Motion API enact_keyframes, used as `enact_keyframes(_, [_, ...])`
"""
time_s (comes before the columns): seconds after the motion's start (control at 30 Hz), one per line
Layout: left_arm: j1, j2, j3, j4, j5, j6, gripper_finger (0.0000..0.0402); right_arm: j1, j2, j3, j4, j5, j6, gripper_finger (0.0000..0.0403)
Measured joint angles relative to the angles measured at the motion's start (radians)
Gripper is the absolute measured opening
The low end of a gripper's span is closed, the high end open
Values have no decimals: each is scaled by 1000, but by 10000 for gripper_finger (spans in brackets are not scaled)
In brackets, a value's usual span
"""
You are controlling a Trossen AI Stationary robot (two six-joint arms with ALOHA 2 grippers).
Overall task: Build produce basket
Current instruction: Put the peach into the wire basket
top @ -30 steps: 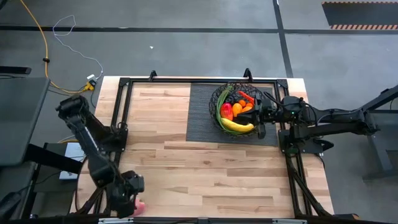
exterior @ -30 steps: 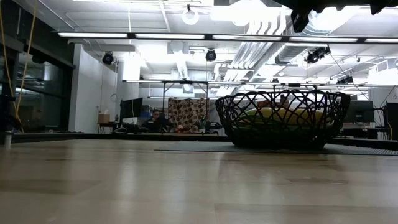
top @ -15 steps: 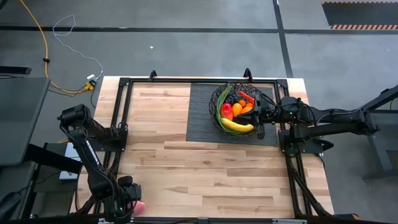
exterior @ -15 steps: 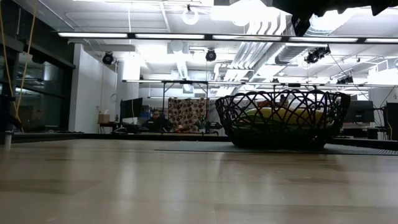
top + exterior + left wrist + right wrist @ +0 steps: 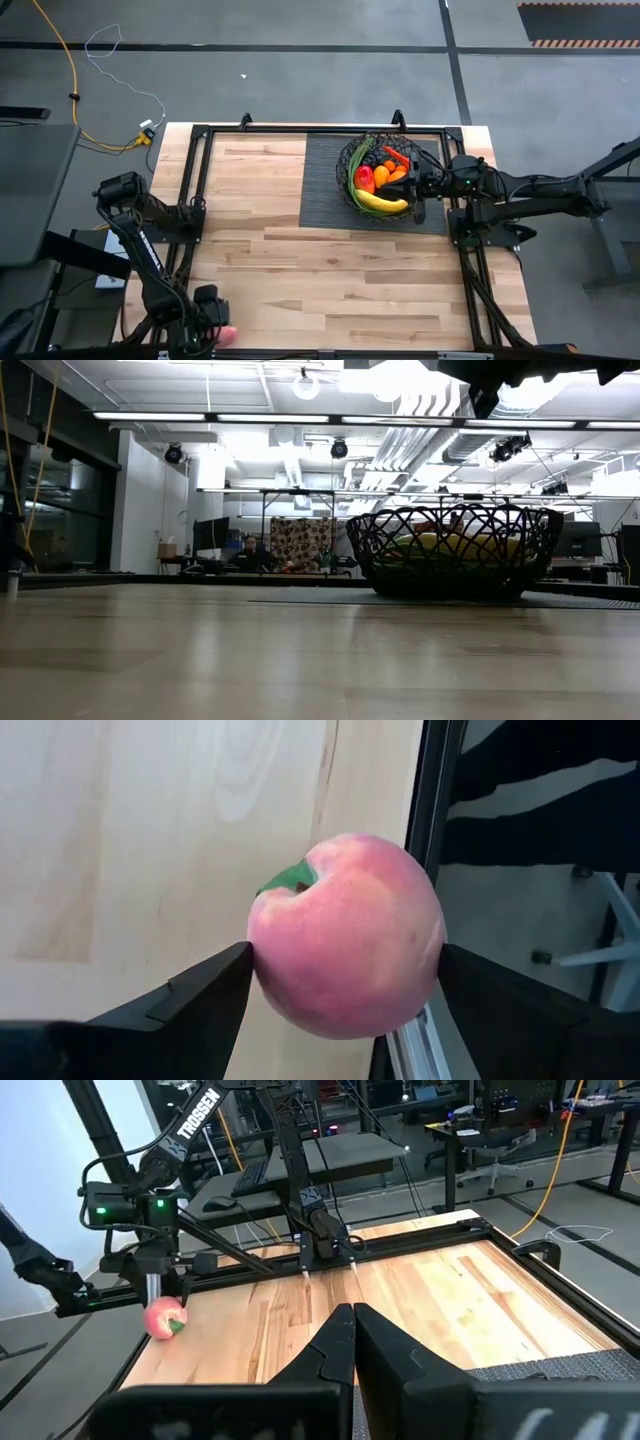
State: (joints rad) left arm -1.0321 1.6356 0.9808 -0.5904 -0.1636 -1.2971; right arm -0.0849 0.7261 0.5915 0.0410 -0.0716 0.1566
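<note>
Peach (image 5: 345, 935) between left gripper (image 5: 340, 990) fingers

From above I can barely see my left tool (image 5: 213, 335): it sits at the picture's lower edge, and of the peach (image 5: 228, 333) in it only a pink sliver shows. The left wrist camera cuts off both fingers' roots. In the basket (image 5: 455, 550), the low view gives me only yellow and green smears through the wire; I can't name those pieces. My right tool (image 5: 352, 1320) hides the worktop just ahead of it.
</note>
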Motion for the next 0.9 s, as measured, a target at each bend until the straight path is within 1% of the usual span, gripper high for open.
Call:
enact_keyframes(0.47, [3, 2, -2, -4, -16, 18, 303, 0, 0, 0, 0, 1, 0, 0])
enact_keyframes(0.57, [3, 2, -2, -9, -28, 18, 289, 0, 0, 0, 0, 1, 0, 0])
enact_keyframes(0.77, [3, 2, -3, -12, -31, 18, 247, 0, 0, 0, 0, 1, 0, 0])
enact_keyframes(0.9, [4, 2, -3, -13, -31, 18, 237, 0, 0, 0, 0, 1, 0, 0])
